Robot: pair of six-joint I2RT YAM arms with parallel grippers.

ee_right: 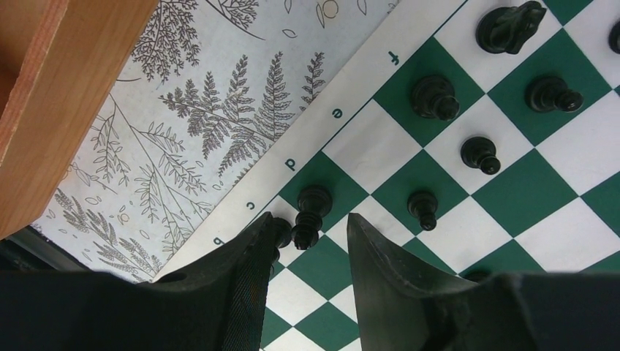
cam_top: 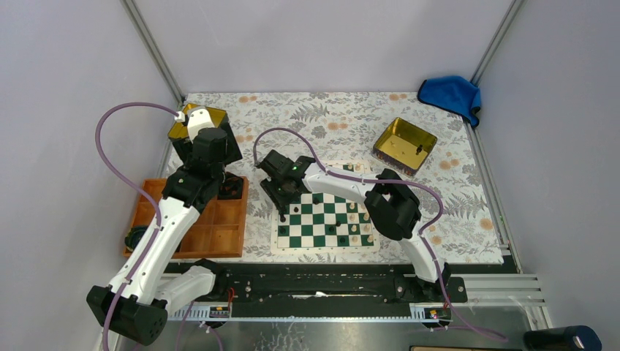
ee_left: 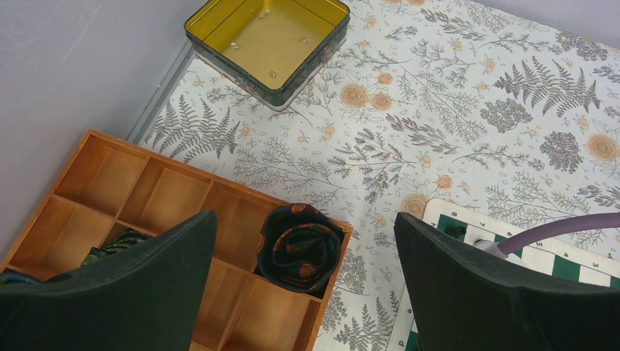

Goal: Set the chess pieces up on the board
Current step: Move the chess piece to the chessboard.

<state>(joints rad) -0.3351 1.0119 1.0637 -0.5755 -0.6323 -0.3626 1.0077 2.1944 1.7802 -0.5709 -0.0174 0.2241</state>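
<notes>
The right jaws stand parted and grip nothing, low over the board [ee_right: 356,86], near its 9 o'clock edge as the overhead camera sees it. In the wrist view one black piece [ee_right: 311,212] stands on the dark square by the letter d, right at the mouth of the jaws. Its head lies between the two fingertips, nearer the 9 o'clock finger [ee_right: 245,285], and a strip of board shows between it and the 3 o'clock finger. A second black piece [ee_right: 282,232] sits just beside the first, against the tip of the 9 o'clock finger and half hidden by it; whether they touch I cannot tell. Other chess pieces [ee_right: 435,96] stand further out from the jaws toward 1 and 2 o'clock, each on its own square, with a knight [ee_right: 508,28] at the top edge of the view.

The left jaws are spread wide with nothing between them, hanging over the orange wooden tray [ee_left: 110,183] that lies on the flower-printed worktop [ee_left: 453,95] at the board's 9 o'clock. A rolled dark cloth [ee_left: 300,248] with orange print fills the tray compartment straight below the gap. A gold tin [ee_left: 267,40] sits at the tray's 12 o'clock. A corner of the board shows just beside the 3 o'clock finger.
</notes>
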